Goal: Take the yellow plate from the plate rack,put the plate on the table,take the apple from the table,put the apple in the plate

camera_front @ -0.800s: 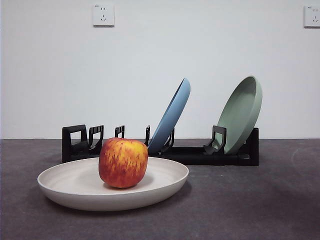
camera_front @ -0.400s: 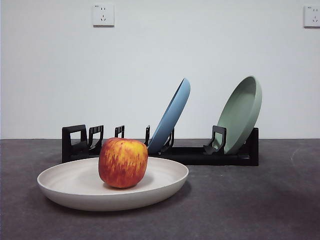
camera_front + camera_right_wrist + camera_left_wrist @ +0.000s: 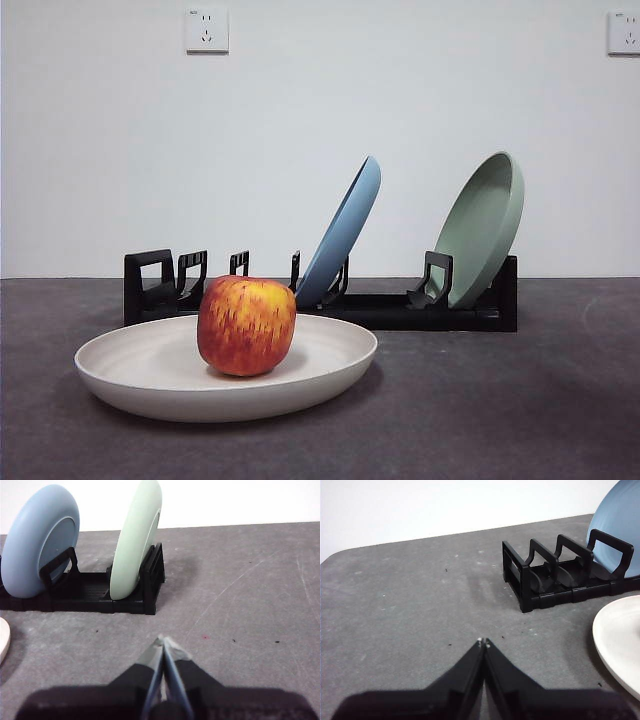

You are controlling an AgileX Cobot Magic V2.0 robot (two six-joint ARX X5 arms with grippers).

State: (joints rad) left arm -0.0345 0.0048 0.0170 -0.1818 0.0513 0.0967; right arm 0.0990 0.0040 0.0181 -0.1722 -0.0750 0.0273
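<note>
The apple [image 3: 246, 326] sits inside the yellow plate [image 3: 130, 368], a little left of the plate's middle, and the plate lies flat on the table [image 3: 520, 400] in front of the plate rack [image 3: 400, 310]. Nothing touches either of them. To my eye the task looks finished: plate out of the rack, apple in the plate.

Both arms are pulled back and neither shows in the front view. The left gripper [image 3: 483, 642] hangs above bare table with its jaws pressed together, holding nothing; the empty looped end of the rack [image 3: 540, 575] is ahead of it, and the plate's pale rim [image 3: 615, 640] just enters its view at one side, beside the blue plate [image 3: 615, 525]. The right gripper [image 3: 162, 642] is likewise clenched on nothing, facing the far end of the rack where the sage-green plate [image 3: 137, 535] leans in its slot; only a sliver of the yellow plate [image 3: 3, 640] shows at the edge of its view.

The plate and apple lie nearer the left arm, off toward the side where the rack's empty slots stand. If any further move were wanted, I would judge the left arm better placed for it, though I see nothing left to do.
</note>
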